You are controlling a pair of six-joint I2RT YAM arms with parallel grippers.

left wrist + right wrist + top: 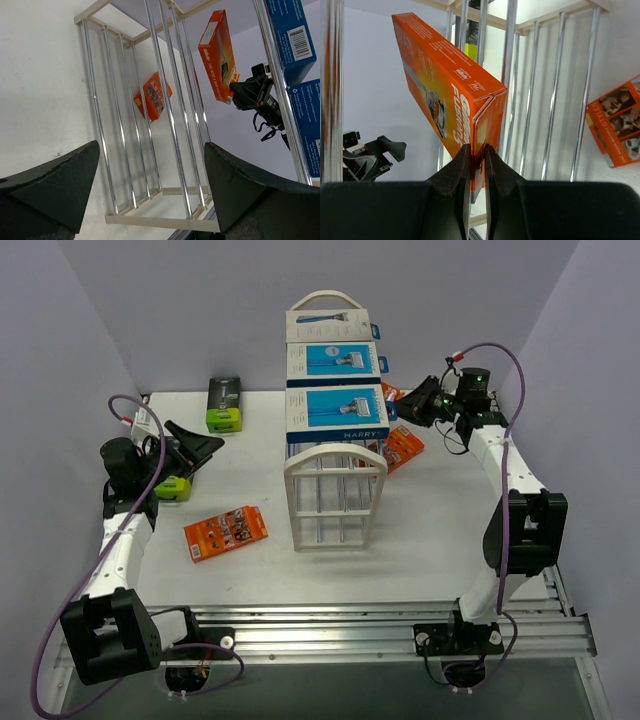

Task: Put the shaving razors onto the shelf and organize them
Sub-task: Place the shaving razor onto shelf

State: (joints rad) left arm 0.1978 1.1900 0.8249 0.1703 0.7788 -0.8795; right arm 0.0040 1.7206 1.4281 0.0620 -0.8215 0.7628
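Atop the shelf [335, 502] lie three blue-and-white razor boxes [336, 415]; right fingers [455, 175] clench an orange Gillette Fusion box [450, 95] beside it; left fingers [55, 185] spread empty

Light is being reflected brightly by the smooth, chrome-like metal bars [168, 115] of the shelf [336, 474], while its cream frame is being seen as matt, possibly painted or plastic. A soft sheen is being shown by the printed cardboard of the orange box [447, 95]. The black fingers [456, 175] of the right gripper [477, 149] are being rendered as dull, slightly grainy plastic, and the white table [250, 570] as smooth and matt.
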